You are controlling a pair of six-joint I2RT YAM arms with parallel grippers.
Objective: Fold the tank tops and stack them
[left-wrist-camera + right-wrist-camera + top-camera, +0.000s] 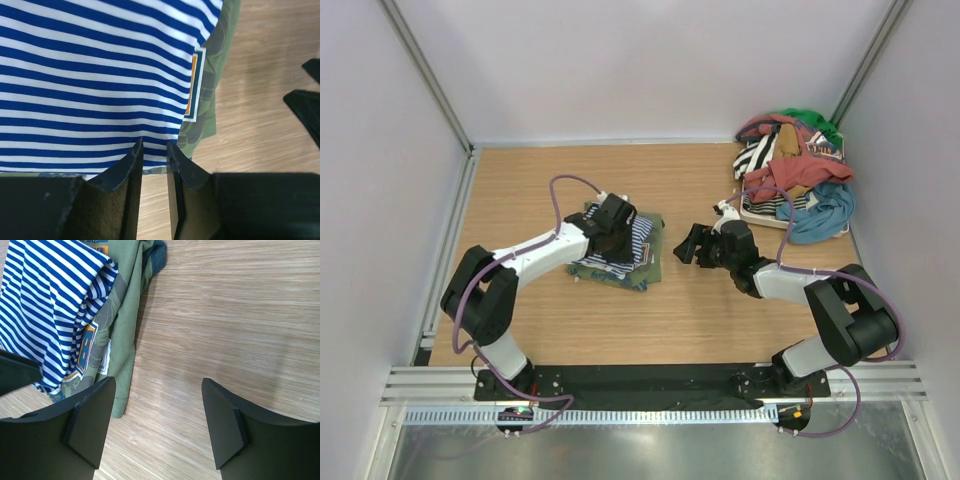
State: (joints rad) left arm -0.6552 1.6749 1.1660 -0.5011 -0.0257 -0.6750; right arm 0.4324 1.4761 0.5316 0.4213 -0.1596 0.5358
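Note:
A navy-and-white striped tank top point(638, 238) point(90, 75) lies folded on top of an olive green tank top point(655, 265) point(220, 60) at the table's left centre. My left gripper point(616, 226) point(155, 144) is down on the striped top's near edge. Its jaws stand a narrow gap apart, the cloth between the tips still flat, with a small crease at the left tip. My right gripper point(688, 245) point(158, 385) hovers open over bare wood just right of the stack, holding nothing. In the right wrist view the striped top point(50, 305) and the green top point(127, 300) lie at the left.
A heap of mixed clothes point(795, 180) sits in the back right corner. Bare wooden table point(570, 320) lies in front of the stack and between the two arms. Walls and metal rails close in the table's sides.

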